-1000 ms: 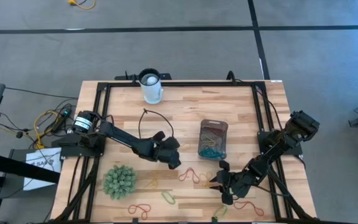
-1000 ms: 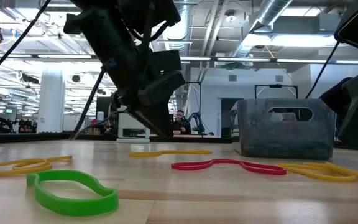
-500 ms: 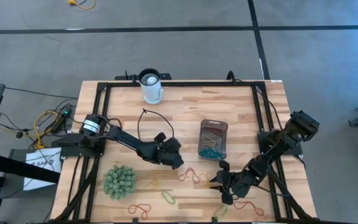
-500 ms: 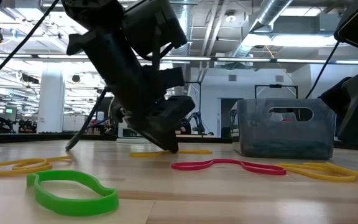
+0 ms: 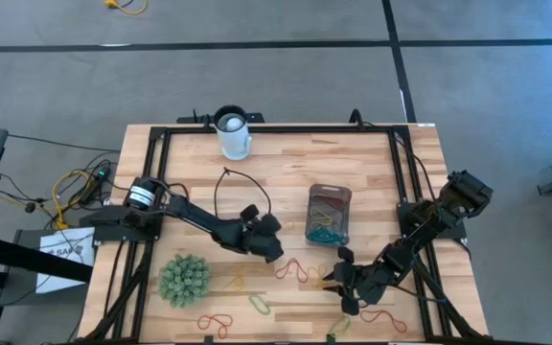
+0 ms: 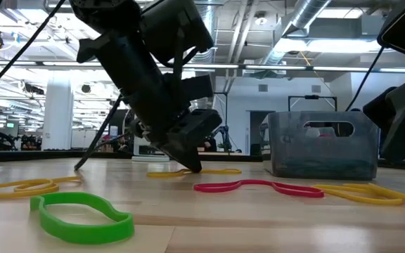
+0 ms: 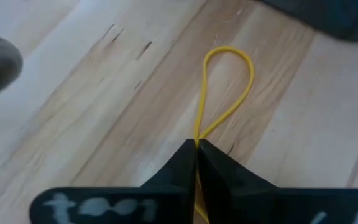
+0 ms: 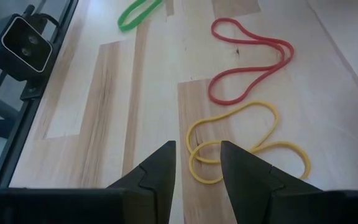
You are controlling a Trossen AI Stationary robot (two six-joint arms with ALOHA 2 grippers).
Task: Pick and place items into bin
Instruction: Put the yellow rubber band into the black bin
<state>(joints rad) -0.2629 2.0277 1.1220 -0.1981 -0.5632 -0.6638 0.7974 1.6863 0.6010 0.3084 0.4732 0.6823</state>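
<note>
My left gripper (image 5: pixel 274 254) is down at the table's middle, left of the bin, shut on a yellow band (image 7: pixel 229 81) that lies on the wood. In the low view its fingertips (image 6: pixel 192 169) meet the same yellow band (image 6: pixel 213 171). The clear grey bin (image 5: pixel 329 214) stands right of centre with several coloured bands inside. My right gripper (image 8: pixel 197 149) waits open near the front right, just above a yellow band (image 8: pixel 241 140) and a red band (image 8: pixel 250 59), touching neither. My left gripper pinches the yellow band between its two fingertips, where the loop's two strands run together (image 7: pixel 197 138). The fingers slant down from the table's left side and point along the band. The band's free loop (image 7: pixel 232 59) lies flat on the table beyond the fingertips.
A green spiky ball (image 5: pixel 184 279) sits at the front left and a white cup (image 5: pixel 233 134) at the far edge. Loose bands lie along the front: red (image 5: pixel 290 270), green (image 5: pixel 259 305), red (image 5: pixel 217 323). A black frame (image 5: pixel 161 134) borders the table.
My left gripper has sunk from a little above the table to the wood, drifting slightly toward the bin, and has shut on the yellow band. The band still lies on the table.
</note>
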